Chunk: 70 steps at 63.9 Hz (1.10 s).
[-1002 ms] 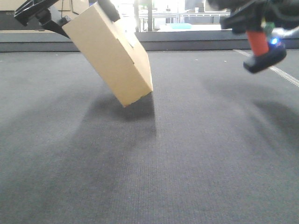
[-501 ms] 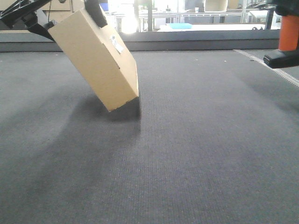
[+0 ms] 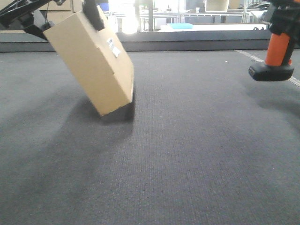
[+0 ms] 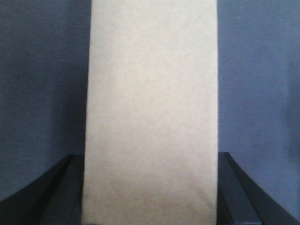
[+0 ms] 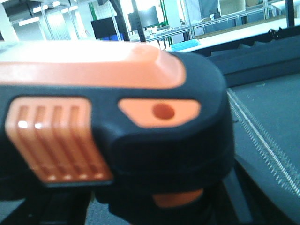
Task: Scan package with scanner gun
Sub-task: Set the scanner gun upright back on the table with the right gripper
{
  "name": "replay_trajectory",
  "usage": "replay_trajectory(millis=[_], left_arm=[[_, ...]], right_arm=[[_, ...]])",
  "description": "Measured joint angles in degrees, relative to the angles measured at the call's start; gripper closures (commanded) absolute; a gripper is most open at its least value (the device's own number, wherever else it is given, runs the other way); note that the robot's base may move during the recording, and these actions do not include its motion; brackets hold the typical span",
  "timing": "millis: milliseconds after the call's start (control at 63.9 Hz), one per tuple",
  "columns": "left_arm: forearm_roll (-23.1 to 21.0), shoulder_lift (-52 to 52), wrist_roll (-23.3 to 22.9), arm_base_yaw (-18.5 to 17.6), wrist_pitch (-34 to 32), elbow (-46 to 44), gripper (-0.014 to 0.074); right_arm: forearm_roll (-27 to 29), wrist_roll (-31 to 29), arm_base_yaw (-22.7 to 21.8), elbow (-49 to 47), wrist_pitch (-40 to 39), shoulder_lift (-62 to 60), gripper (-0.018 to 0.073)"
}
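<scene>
Though label [image 3: 114,48] print unreadable, package [image 3: 91,61] pinched by left tool [image 4: 150,192], scanner gun [image 3: 276,51] by right tool [image 3: 282,21].

Dark grey carpeted surface [image 3: 187,154] carries a pale stripe [image 3: 248,55].

scanner gun [image 3: 275,57] head cut off; label [image 3: 113,47] unreadable

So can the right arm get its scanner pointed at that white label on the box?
Probably yes. The label sits on the tilted face of the package that is turned toward the scanner gun, with only bare carpet between them.
</scene>
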Motion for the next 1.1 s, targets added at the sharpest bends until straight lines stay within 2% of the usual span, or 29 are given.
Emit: replay_trajectory(millis=[251,454,736,830,908,955,1096], left_arm=[[1.53,0.0,0.11,0.0,1.52,0.0,0.0707],[2.61,0.0,0.11,0.0,1.52,0.0,0.0707],[2.94,0.0,0.21,0.0,1.63,0.0,0.0707],[2.94,0.0,0.21,0.0,1.63,0.0,0.0707],[2.94,0.0,0.21,0.0,1.63,0.0,0.0707],[2.94,0.0,0.21,0.0,1.63,0.0,0.0707],[2.94,0.0,0.21,0.0,1.63,0.0,0.0707]], right_arm=[[0.0,1.43,0.0,0.0,-0.3,2.27,0.0725],[0.0,1.51,0.0,0.0,3.14,2.29,0.0725],[0.0,1.65,0.0,0.0,4.01,2.39,0.0718],[0.11,1.65,0.0,0.0,5.07,2.39,0.0608],[0.11,1.65,0.0,0.0,5.32,2.39,0.0456],[0.23,1.65,0.0,0.0,5.32,2.39,0.0331],[1.34,1.65,0.0,0.0,5.32,2.39,0.0133]])
